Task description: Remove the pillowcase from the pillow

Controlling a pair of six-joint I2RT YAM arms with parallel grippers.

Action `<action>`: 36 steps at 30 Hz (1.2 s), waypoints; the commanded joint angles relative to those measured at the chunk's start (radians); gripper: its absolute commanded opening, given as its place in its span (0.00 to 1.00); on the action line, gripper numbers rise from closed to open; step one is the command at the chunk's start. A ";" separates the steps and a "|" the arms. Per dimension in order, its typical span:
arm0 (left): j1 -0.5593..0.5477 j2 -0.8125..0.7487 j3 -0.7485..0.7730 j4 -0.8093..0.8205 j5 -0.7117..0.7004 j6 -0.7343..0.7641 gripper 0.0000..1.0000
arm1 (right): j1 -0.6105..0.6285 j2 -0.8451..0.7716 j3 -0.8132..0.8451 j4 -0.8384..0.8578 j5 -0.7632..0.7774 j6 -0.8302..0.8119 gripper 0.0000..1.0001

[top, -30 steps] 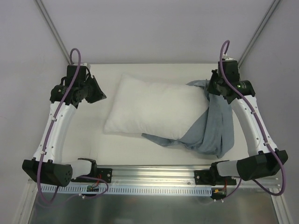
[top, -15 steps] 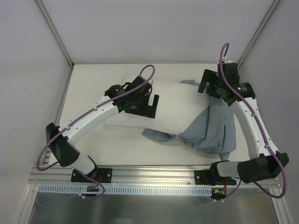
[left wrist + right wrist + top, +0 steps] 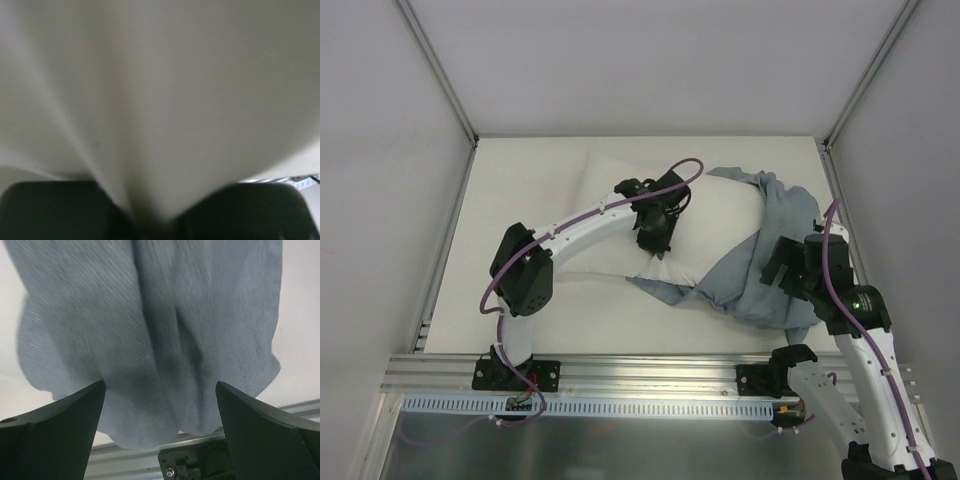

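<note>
Pillowcase [image 3: 760, 270] isn't off yet, but the roles just flipped. Left gripper [image 3: 657, 243], which sat idle out at the left side 1 second ago, has swung across and is now clamped on the pillow [image 3: 605, 190] at its near edge. In the left wrist view, white fabric bunches into folds right between the black fingers [image 3: 50, 210].

Right gripper [image 3: 782, 262] did the opposite. It was pinching the grey-blue cloth up at the far right; now its jaws are spread wide with nothing in them. It has also backed off toward the near edge and hangs just above the heap.

Let go, the cloth has slumped onto the table [image 3: 500, 200] at the right, grey-blue side showing. It's still draped over the pillow's right end, with 1 flap trailing along the near edge. Can't tell whether any of the pillow is still inside it.

My read: left is pinning the pillow so right can re-grab lower down and drag the case clear to the right.
</note>
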 commanded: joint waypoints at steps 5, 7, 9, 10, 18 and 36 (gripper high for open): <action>0.179 -0.093 -0.059 0.117 0.134 -0.088 0.00 | 0.071 -0.206 -0.226 0.066 -0.117 0.239 0.96; 0.202 -0.107 -0.071 0.117 0.157 -0.092 0.00 | 0.110 -0.176 -0.252 0.074 -0.132 0.263 0.96; 0.222 -0.128 -0.079 0.118 0.172 -0.092 0.00 | 0.155 -0.142 -0.272 0.074 -0.071 0.292 0.96; 0.230 -0.136 -0.082 0.117 0.171 -0.097 0.00 | 0.208 -0.142 -0.284 0.092 -0.048 0.327 0.96; 0.331 -0.252 -0.134 0.117 0.201 -0.073 0.00 | 0.321 -0.096 -0.359 0.256 0.009 0.372 0.01; 0.753 -0.582 -0.363 0.115 0.322 0.010 0.00 | 0.068 0.021 0.215 0.074 0.371 -0.006 0.01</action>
